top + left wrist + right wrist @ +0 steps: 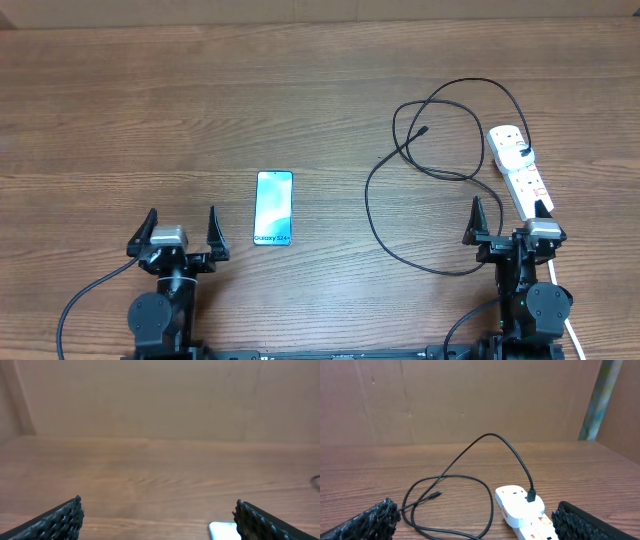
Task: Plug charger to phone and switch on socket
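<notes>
The charger (368, 200), a long thin black rubbery cable, lies in loose loops on the brown wood-grain desk (150, 100) toward its right edge. Its small plug tip (425, 130) lies free on the wood, and its other end sits in a white adapter (519, 152) on the socket. The socket (528, 186) is a white, elongated hard-plastic power strip with small red switch marks. It lies close to the right edge, just ahead of my right gripper (510, 208). The phone (273, 208), a slim flat rectangle with a glossy light blue-teal screen, rests face up about midway between the desk's near and far edges, left of the middle. It is just beside my left gripper (181, 218) and well apart from the plug tip.

Both my grippers stand spread wide and hold nothing; their dark fingers have a rough, pebbled surface. I judge that no step is done yet: the plug is unconnected. Next, I think, my right gripper must pinch the tiny plug tip close behind its head, since the limp cable will sag and twist. My left should steady the smooth phone, which could slide on the wood. The phone's port is too small for me to make out.
</notes>
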Controlling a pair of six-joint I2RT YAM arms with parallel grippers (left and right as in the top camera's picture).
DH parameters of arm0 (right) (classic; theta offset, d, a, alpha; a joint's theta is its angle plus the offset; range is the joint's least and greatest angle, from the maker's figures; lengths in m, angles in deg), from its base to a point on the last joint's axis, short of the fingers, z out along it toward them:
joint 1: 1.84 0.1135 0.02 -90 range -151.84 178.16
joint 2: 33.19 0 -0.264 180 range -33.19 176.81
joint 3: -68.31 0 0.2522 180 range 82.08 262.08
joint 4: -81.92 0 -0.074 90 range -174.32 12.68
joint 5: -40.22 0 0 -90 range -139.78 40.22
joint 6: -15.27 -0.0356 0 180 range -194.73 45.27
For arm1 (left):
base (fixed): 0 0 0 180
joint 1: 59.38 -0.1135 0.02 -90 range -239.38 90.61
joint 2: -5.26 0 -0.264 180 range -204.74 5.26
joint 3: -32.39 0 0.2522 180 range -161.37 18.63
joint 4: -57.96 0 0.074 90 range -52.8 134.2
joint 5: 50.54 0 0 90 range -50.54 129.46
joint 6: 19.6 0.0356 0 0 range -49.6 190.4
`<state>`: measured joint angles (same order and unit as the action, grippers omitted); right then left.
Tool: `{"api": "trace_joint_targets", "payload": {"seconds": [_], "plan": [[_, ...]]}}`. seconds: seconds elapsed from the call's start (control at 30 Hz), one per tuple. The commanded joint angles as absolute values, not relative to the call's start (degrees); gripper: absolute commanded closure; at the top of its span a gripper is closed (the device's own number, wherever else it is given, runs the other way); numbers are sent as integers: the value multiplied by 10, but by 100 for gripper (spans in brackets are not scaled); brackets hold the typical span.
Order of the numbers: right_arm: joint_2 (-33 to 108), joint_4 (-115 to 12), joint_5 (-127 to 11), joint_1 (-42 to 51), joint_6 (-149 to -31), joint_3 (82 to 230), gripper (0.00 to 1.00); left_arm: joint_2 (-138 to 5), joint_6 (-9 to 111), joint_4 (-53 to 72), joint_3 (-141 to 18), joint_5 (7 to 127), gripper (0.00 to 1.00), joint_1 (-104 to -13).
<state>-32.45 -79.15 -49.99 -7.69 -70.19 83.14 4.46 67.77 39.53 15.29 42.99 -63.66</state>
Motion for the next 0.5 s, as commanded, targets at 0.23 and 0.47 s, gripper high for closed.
{"api": "trace_joint_targets", "payload": {"seconds": [0.23, 0.47], "plan": [[-330, -795, -503, -73, -700, 825, 0, -148, 652, 356, -106, 546, 0, -641], [-330, -795, -503, -73, -700, 825, 0, -398, 650, 177, -366, 592, 0, -590]]}}
